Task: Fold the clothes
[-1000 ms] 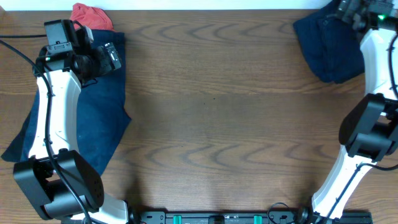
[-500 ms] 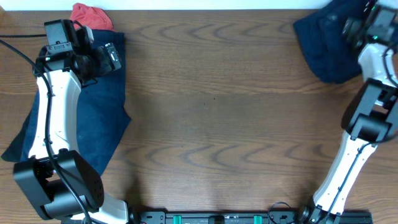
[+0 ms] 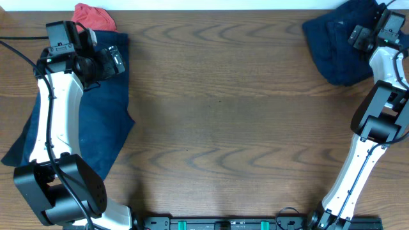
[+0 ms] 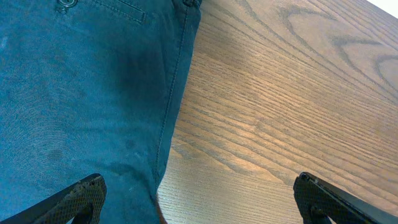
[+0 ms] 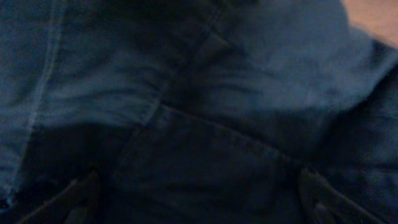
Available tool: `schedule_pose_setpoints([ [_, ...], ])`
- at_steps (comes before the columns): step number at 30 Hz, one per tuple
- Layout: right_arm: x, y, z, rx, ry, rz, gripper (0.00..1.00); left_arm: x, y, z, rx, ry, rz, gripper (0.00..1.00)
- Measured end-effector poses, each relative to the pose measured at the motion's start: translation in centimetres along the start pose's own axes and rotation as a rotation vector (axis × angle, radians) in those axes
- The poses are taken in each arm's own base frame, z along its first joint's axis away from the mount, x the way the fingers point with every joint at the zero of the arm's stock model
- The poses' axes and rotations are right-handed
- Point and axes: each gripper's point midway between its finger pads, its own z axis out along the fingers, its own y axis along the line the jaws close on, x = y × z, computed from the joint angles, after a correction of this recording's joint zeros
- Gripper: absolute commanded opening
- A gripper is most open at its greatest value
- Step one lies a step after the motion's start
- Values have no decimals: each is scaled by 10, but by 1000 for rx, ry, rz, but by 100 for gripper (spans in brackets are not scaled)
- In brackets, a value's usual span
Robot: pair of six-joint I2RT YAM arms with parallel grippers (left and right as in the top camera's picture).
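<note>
Wood-grain table [image 3: 223,115] fills the overhead view. We see a navy garment [image 3: 102,121] spread flat down the left side, a red cloth [image 3: 92,15] just past its top edge, and a navy heap [image 3: 332,51] bunched in the upper right corner. Our left arm rises from the lower left, runs up over the flat garment and bends right at the wrist, which puts the left gripper [image 3: 112,61] above the garment's upper part. Our right arm climbs from the lower right and folds at the elbow, and the right gripper [image 3: 359,37] points left over the heap.

From the left wrist, the jaws stand fully spread with nothing in them. The garment's seamed edge runs up between the fingertips [image 4: 81,199], with fabric on the left and bare table on the right.

From the right wrist, the jaws are just as wide and empty. Dark, blurred folds with a seam fill the frame, and we cannot tell whether the fingertips [image 5: 74,196] touch the fabric
</note>
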Motion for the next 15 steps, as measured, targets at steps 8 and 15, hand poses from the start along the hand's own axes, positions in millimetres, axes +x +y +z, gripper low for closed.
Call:
schedule_pose_setpoints([
  [8, 29, -22, -20, 152, 135, 423, 99, 1, 0, 0, -1, 4, -1, 98],
  [15, 28, -30, -23, 211, 106, 579, 99, 1, 0, 0, 0, 4, -1, 98],
])
